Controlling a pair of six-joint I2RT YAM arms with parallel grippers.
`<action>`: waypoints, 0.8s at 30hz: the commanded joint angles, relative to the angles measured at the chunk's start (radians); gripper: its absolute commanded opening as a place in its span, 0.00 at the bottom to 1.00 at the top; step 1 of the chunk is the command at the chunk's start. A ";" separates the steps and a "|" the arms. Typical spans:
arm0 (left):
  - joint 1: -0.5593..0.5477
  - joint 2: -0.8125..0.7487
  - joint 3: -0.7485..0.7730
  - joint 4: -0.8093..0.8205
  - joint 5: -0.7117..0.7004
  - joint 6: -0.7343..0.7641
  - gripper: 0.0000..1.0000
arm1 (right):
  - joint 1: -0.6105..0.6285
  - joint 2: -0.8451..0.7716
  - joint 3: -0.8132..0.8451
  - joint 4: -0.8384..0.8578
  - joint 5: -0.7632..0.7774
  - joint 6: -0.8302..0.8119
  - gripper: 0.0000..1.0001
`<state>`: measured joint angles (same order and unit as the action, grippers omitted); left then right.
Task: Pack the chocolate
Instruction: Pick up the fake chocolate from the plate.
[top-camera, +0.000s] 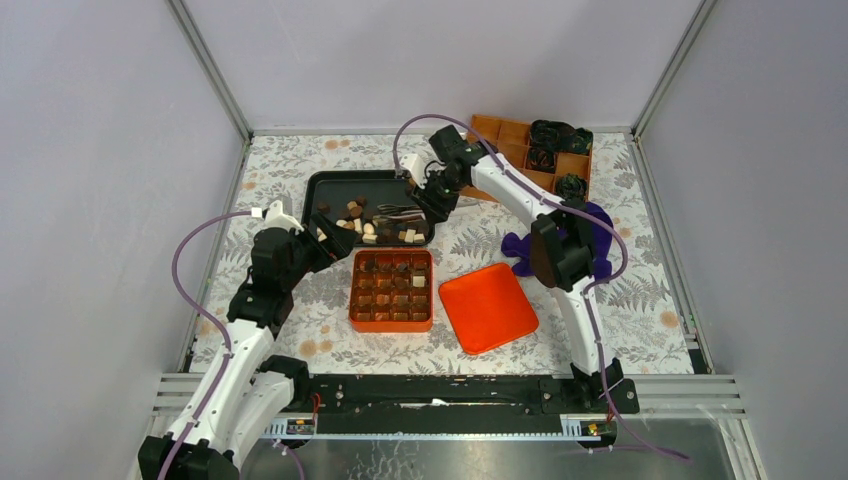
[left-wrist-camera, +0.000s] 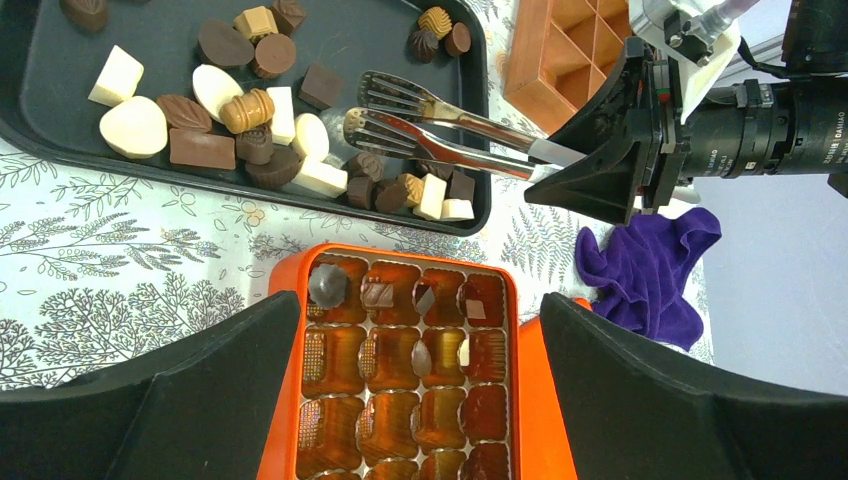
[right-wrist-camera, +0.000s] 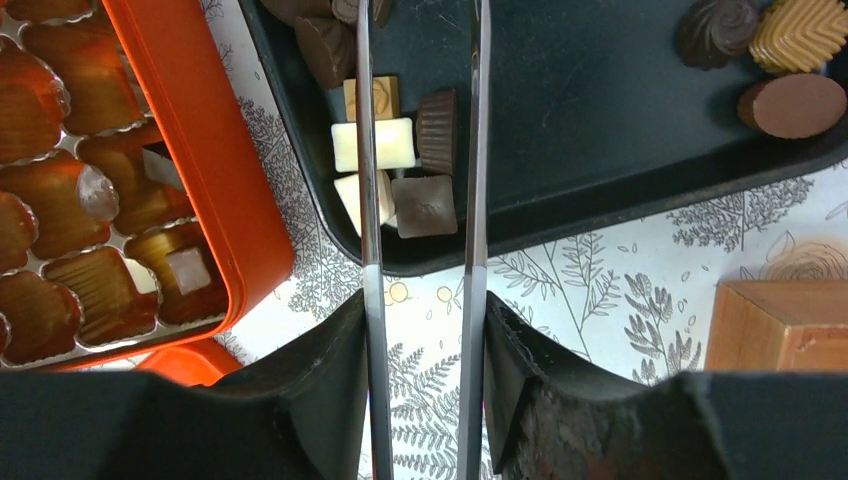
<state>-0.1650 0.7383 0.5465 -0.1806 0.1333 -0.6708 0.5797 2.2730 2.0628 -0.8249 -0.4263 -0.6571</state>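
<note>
Steel tongs sit clamped in the right gripper above the black tray, where most chocolate lies; the left gripper gapes empty beside the orange box on the worktop.

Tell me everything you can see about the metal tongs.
The tongs are shiny silver metal: two slim arms ending in slotted, fork-like heads. The right tool grips their handle end, one finger outside each arm. The arms stand apart, nothing between the heads, reaching over the black tray above the chocolate pieces at its right end.
</note>
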 joint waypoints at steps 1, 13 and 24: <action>0.009 0.005 0.016 0.014 -0.010 0.023 0.99 | 0.024 0.024 0.080 0.025 0.005 0.004 0.47; 0.009 0.001 0.028 -0.003 -0.010 0.024 0.99 | 0.038 0.103 0.173 0.055 0.026 0.031 0.47; 0.009 0.018 0.033 0.009 0.001 0.026 0.99 | 0.045 0.137 0.190 0.070 0.030 0.028 0.48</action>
<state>-0.1627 0.7486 0.5480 -0.1875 0.1326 -0.6682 0.6117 2.4065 2.1956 -0.7834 -0.4011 -0.6334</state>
